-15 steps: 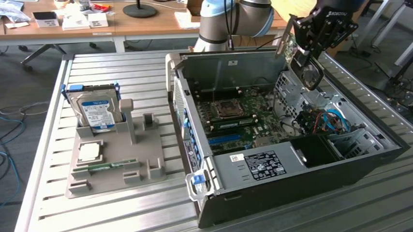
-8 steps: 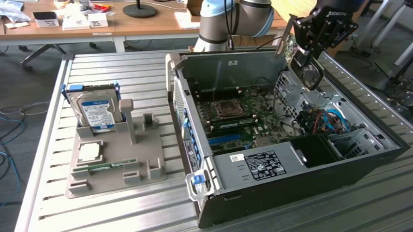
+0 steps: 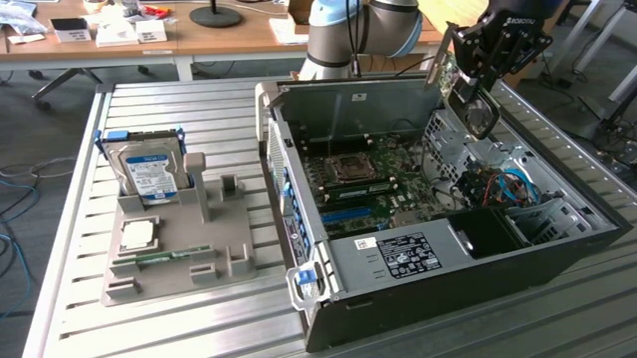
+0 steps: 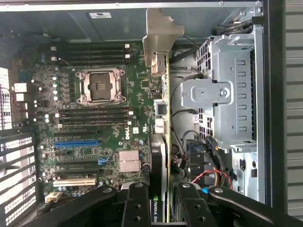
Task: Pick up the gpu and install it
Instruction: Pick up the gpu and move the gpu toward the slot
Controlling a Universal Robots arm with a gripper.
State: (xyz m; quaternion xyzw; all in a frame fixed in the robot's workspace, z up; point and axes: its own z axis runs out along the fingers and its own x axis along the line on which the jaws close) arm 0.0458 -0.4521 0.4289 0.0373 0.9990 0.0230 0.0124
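Note:
My gripper (image 3: 476, 74) is shut on the gpu (image 3: 479, 112) and holds it in the air above the back right of the open computer case (image 3: 557, 253). The card hangs edge-down, with its silver bracket (image 3: 439, 60) toward the case's far long wall. In the wrist view the gpu (image 4: 161, 142) appears edge-on between my two black fingers (image 4: 137, 203), its bracket (image 4: 161, 33) farthest from them. Below it lies the green motherboard (image 4: 104, 118) with a blue slot (image 4: 78, 142) and a white slot (image 4: 73, 181). The card is clear of the board.
A grey holder (image 3: 179, 276) at the exterior view's left carries a hard drive with a blue label (image 3: 149, 175), a processor chip (image 3: 137, 235) and a memory stick (image 3: 159, 257). Inside the case are a metal drive cage (image 4: 227, 94), loose cables (image 4: 208, 165) and the power supply (image 3: 408, 253).

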